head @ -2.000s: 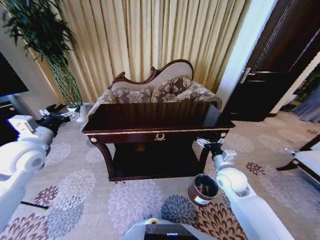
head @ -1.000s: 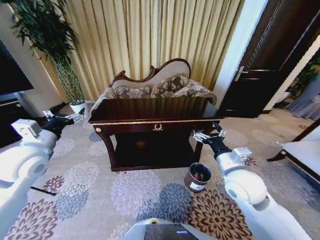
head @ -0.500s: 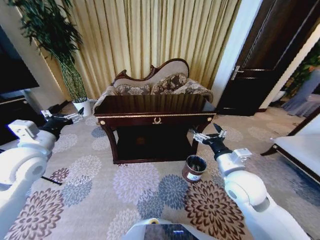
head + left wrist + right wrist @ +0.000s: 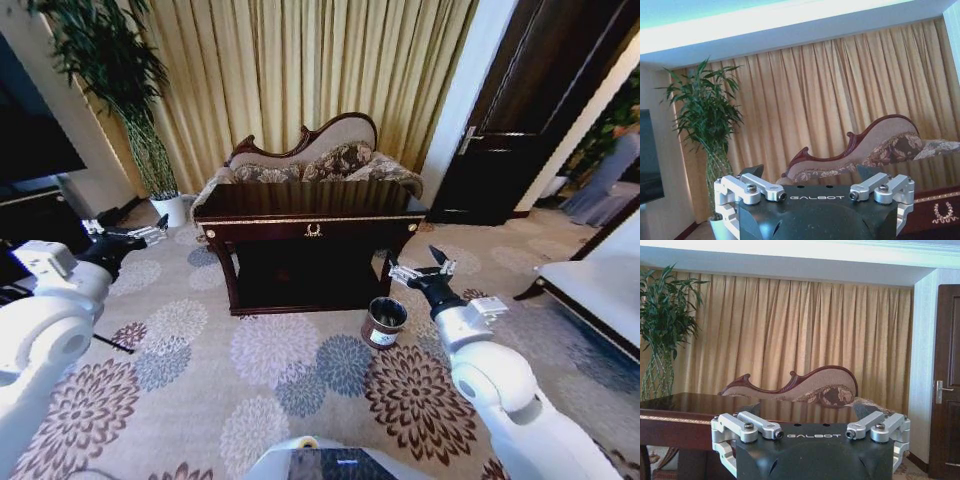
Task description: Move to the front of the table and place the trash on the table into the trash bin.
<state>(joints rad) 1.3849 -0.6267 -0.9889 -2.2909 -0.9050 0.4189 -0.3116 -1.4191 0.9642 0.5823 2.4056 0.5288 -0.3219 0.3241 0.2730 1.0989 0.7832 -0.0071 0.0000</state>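
Both grippers are raised in front of the robot with nothing between their fingers. Right gripper (image 4: 420, 268) is held out over the carpet just off the table's front right corner, its two dark fingers spread apart in a released state; in the right wrist view the same gripper (image 4: 807, 412) shows its silver finger linkages splayed wide, with the table top level behind them. Left gripper (image 4: 133, 234) is held over the carpet well off the table's left end, likewise spread and grasping nothing, and the left wrist view shows this gripper (image 4: 810, 175) with its linkages set wide apart. Trash bin (image 4: 384, 322), small, round and brown with a white label and a dark inside, stands on the floral carpet (image 4: 290, 370) just below and beside the right gripper, near the table's front right leg. Table (image 4: 312, 214), dark and glossy, with a gold ornament (image 4: 313, 231) on its front drawer and a lower shelf, stands across the middle of the head view, apart from the robot. Whether any trash lies on the table top cannot be told from these views; no litter can be made out on its glossy surface. Behind the table's far edge stands a carved-back patterned sofa (image 4: 310, 160) against gold curtains (image 4: 300, 70). A tall plant (image 4: 110, 70) in a white pot (image 4: 172, 209) stands beyond the table's left end, and a dark door (image 4: 520, 120) beyond its right end.
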